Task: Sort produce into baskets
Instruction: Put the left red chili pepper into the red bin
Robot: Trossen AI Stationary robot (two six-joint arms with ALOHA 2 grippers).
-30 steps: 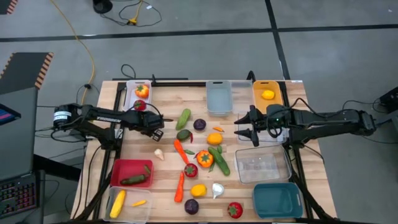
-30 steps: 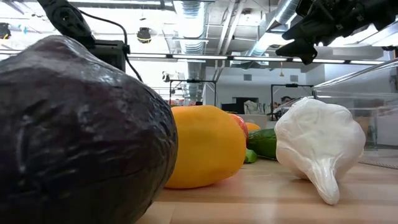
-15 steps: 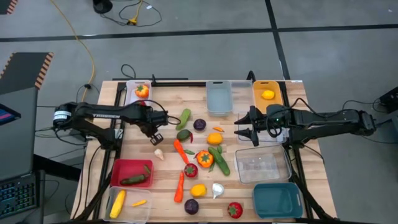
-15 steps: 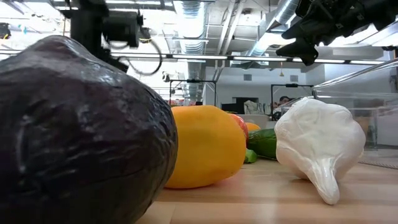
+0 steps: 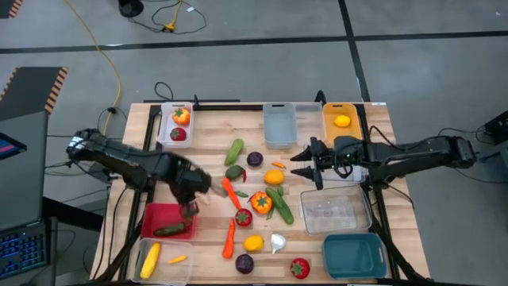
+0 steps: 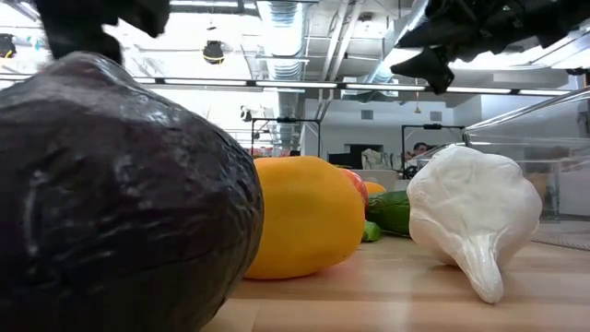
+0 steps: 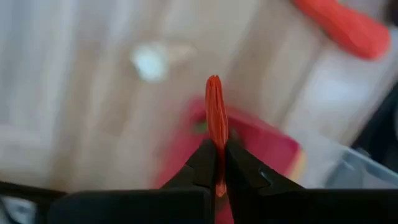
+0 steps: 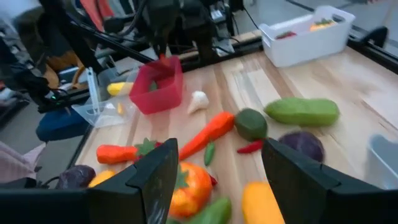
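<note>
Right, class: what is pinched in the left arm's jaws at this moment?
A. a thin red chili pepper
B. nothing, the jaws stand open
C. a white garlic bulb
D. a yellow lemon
A: the left wrist view shows the left gripper shut on a thin red chili pepper above the red basket.

Bright even overhead light; left wrist view blurred, low view backlit.

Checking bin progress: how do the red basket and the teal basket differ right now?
The red basket sits on the table's left side and holds a green cucumber; the teal basket sits at the right corner with nothing visible inside. The left gripper, shut on a thin red piece, hovers over the red basket; no gripper is near the teal basket. Both are rectangular with rounded corners.
</note>
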